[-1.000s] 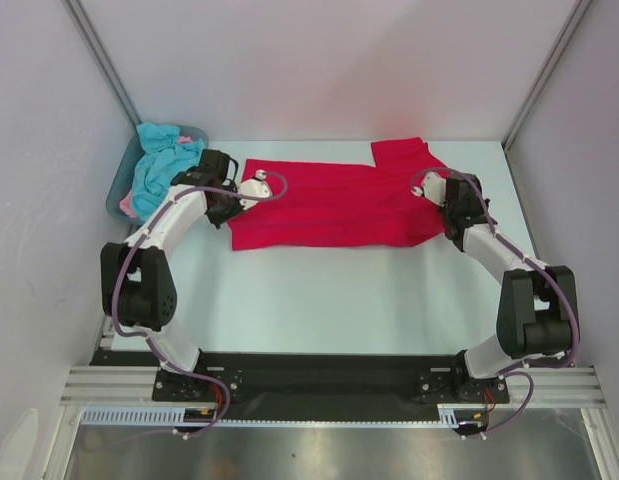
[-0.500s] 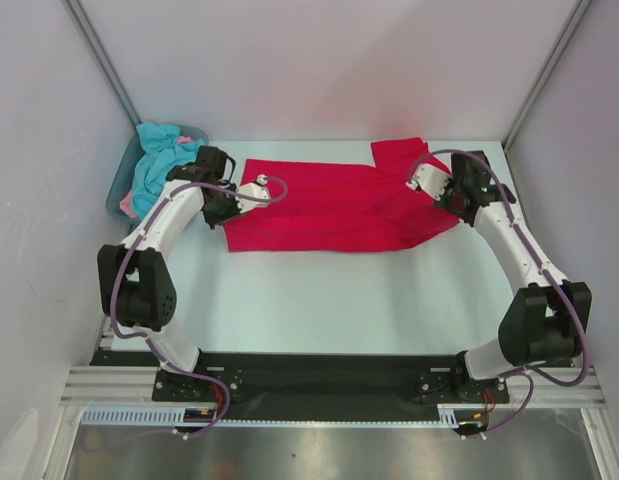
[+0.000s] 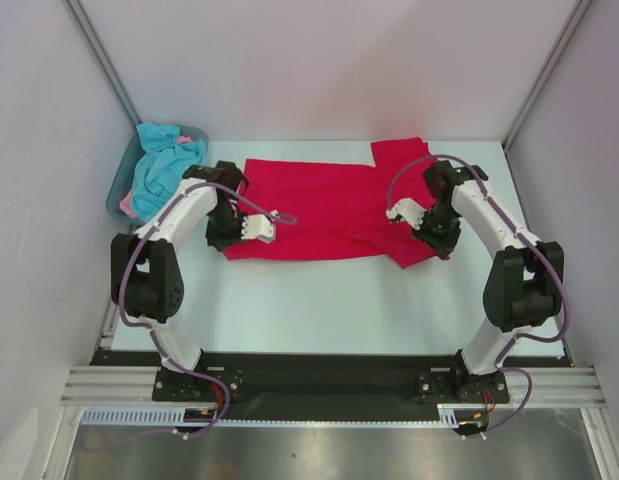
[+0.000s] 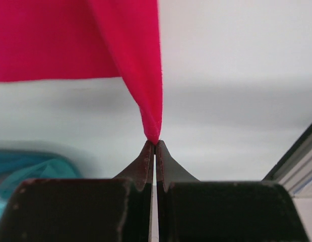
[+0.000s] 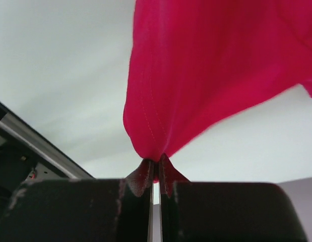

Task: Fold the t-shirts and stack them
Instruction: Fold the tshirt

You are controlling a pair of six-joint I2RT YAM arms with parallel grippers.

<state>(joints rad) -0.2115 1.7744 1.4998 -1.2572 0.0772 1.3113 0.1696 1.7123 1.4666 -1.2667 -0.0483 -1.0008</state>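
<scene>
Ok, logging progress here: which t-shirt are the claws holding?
The red t-shirt, spread across the table, pinched by the left claw and right claw; the turquoise t-shirt lies bunched in the tub, untouched.

There is one red t-shirt (image 3: 329,205) at centre frame. One grey-blue tub (image 3: 113,196) at upper left holds one turquoise bundle (image 3: 159,165) and one pink scrap (image 3: 126,206); how many shirts these make cannot be told. There are two arms, left arm (image 3: 179,213) and right arm (image 3: 487,212), and two grippers, left gripper (image 4: 154,145) and right gripper (image 5: 157,161).

Pale table (image 3: 319,300) under a red t-shirt (image 3: 319,205), grey-blue tub (image 3: 116,195) at its far-left corner.
</scene>
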